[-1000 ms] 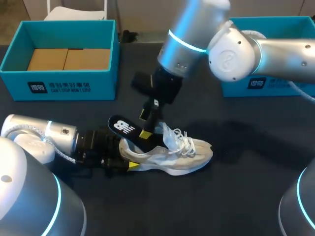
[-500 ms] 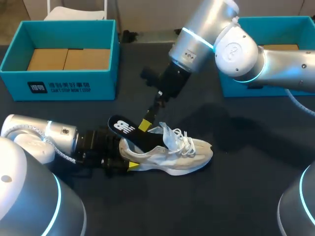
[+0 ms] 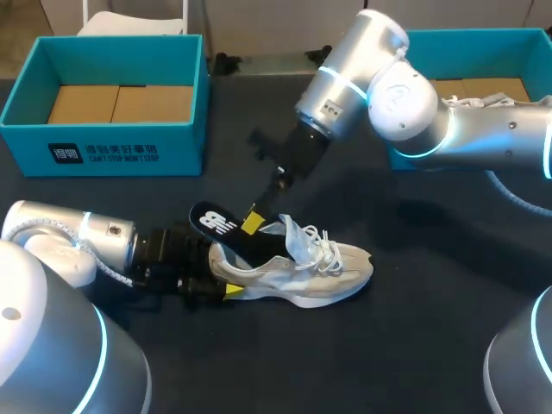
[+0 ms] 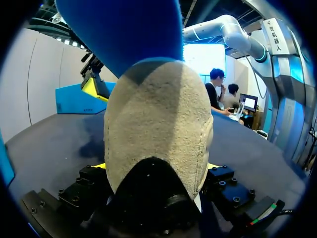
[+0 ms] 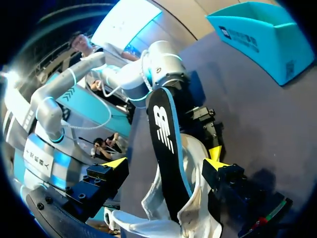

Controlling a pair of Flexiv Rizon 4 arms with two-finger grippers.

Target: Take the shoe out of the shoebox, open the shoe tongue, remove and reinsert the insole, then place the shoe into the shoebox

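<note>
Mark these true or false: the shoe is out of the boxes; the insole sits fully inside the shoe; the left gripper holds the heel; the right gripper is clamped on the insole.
1. The shoe lies on the table, outside the left box and the right box. True.
2. The insole sits fully inside the shoe. False: it sticks up out of the heel end.
3. The left gripper holds the heel. True.
4. The right gripper is clamped on the insole. False: its fingers stand open on either side of it.
</note>
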